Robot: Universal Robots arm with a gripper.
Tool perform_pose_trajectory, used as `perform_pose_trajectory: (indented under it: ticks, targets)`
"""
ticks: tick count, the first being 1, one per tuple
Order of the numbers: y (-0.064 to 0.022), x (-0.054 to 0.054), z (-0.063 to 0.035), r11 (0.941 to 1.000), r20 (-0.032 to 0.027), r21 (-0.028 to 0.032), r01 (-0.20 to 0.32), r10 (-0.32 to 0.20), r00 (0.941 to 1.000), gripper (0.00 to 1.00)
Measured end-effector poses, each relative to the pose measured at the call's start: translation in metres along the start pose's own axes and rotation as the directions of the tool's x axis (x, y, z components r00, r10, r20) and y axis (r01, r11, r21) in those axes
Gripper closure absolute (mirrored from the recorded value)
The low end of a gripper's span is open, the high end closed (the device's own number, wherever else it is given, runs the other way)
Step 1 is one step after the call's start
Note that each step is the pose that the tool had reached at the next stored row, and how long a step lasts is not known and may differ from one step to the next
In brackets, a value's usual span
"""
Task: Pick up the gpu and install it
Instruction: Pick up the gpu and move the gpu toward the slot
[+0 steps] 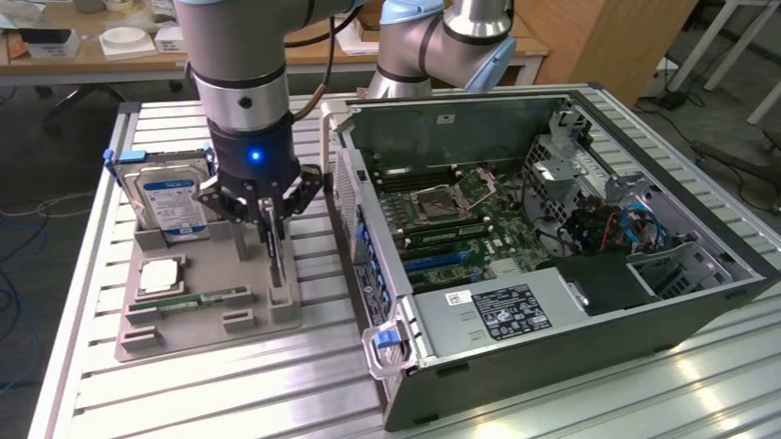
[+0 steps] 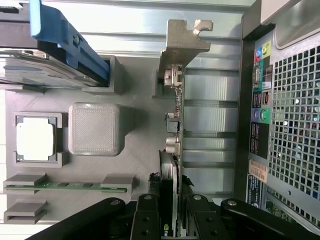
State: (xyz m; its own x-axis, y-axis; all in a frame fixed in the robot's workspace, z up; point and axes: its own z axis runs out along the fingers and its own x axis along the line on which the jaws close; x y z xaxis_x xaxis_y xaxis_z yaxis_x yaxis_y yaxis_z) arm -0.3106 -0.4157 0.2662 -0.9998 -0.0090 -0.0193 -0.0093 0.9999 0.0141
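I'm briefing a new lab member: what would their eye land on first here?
The open computer case sits at the exterior view's right, its motherboard exposed. On the view's left, the gripper is closed on the gpu, which stands on edge in a gray parts tray near an upright hard drive.

We see a gray tray [image 1: 219,265] under the tool [image 1: 271,222]. On it a hard drive [image 1: 171,203] stands just beside the tool, with a square chip [image 1: 161,274] and a green memory stick [image 1: 201,300] near. A big open computer [image 1: 586,357] sits on the tool's other side.
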Motion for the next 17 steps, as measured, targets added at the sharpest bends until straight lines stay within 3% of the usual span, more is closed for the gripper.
perform_pose_trajectory:
  ticks: [17]
  targets:
    - [-0.0002,-0.0001,-0.0031,1.0000,-0.0001,-0.0084,0.003,-0.003,1.0000,0.74]
